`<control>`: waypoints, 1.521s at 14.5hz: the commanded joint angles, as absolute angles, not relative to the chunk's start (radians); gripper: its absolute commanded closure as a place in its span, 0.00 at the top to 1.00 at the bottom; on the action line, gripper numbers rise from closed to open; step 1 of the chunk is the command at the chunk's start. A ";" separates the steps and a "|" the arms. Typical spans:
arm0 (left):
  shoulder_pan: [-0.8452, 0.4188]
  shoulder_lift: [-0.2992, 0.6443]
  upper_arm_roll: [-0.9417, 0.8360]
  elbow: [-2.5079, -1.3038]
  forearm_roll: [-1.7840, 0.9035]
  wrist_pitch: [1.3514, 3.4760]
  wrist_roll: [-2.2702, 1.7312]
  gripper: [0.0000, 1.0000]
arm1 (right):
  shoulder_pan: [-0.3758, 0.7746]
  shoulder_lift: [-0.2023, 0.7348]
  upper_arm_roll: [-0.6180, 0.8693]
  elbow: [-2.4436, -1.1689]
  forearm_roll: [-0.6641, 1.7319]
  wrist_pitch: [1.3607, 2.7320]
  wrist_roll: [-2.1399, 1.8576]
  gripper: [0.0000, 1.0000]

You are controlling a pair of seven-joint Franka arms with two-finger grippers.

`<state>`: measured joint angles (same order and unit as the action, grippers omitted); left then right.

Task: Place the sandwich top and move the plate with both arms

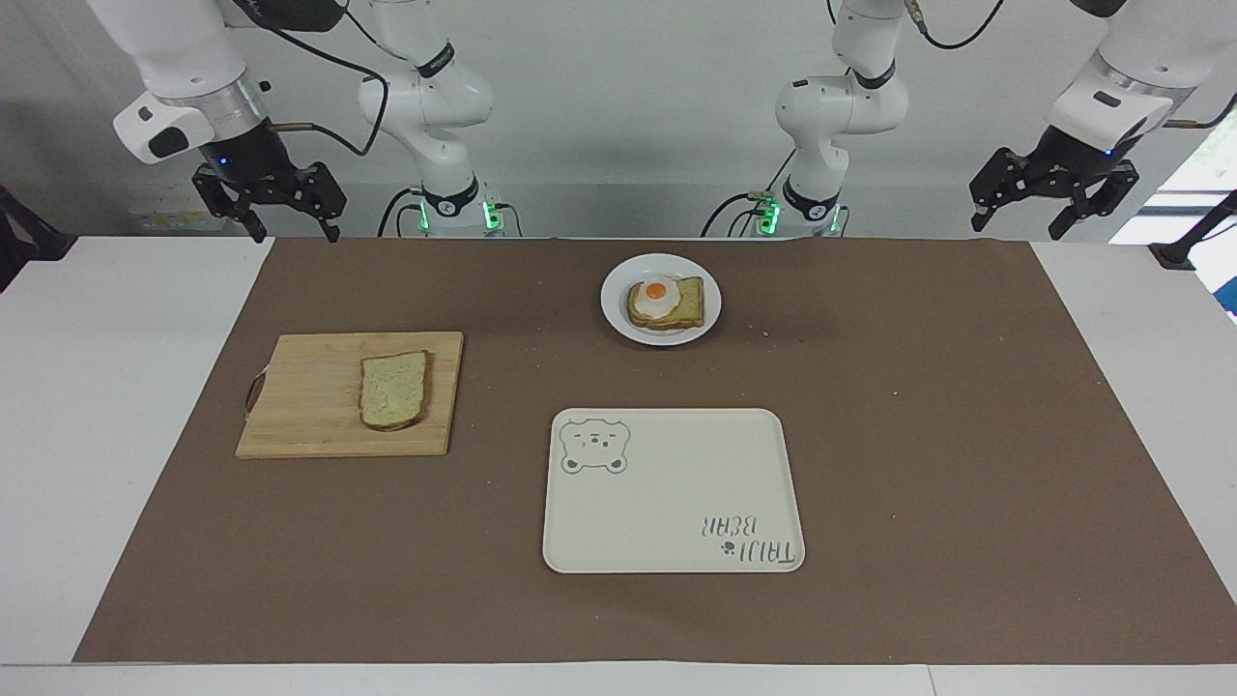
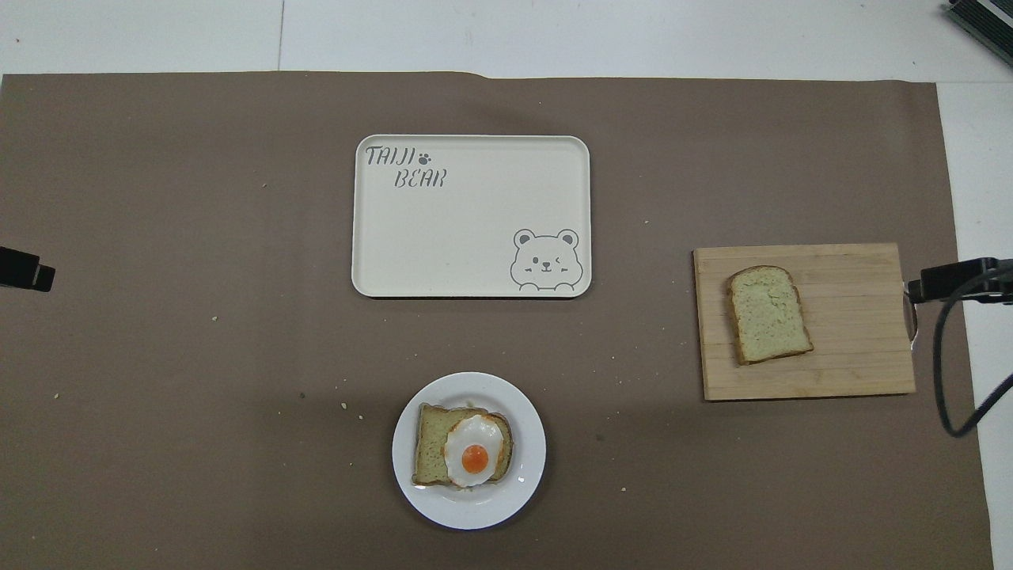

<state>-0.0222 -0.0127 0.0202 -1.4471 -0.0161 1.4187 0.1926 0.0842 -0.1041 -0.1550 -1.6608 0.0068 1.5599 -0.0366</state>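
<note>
The sandwich top, a plain pale slice with a brown crust, lies flat on a wooden cutting board toward the right arm's end of the table; it also shows in the overhead view. The small white plate stands near the robots at mid-table and holds a toast slice with a fried egg. My right gripper hangs open and empty in the air above the table's edge nearest the robots, at the right arm's end. My left gripper hangs open and empty at the other end. Both arms wait.
A rectangular cream tray with a bear drawing lies empty, farther from the robots than the plate. A brown mat covers most of the table, with a few crumbs on it. A black cable hangs beside the board.
</note>
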 commanded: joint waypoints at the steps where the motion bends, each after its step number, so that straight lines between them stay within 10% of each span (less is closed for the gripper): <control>1: -0.038 -0.038 0.028 -1.476 -0.008 1.417 0.179 1.00 | 0.075 -0.117 -0.150 -1.674 -0.018 1.551 -0.063 1.00; 22: -0.025 -0.037 0.034 -1.473 -0.008 1.417 0.184 1.00 | 0.075 -0.114 -0.150 -1.696 -0.015 1.638 -0.057 1.00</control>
<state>-0.0206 -0.0133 0.0301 -1.4471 -0.0161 1.4186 0.1926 0.0841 -0.1042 -0.1550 -1.6638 0.0068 1.5888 -0.0367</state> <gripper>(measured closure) 0.000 0.000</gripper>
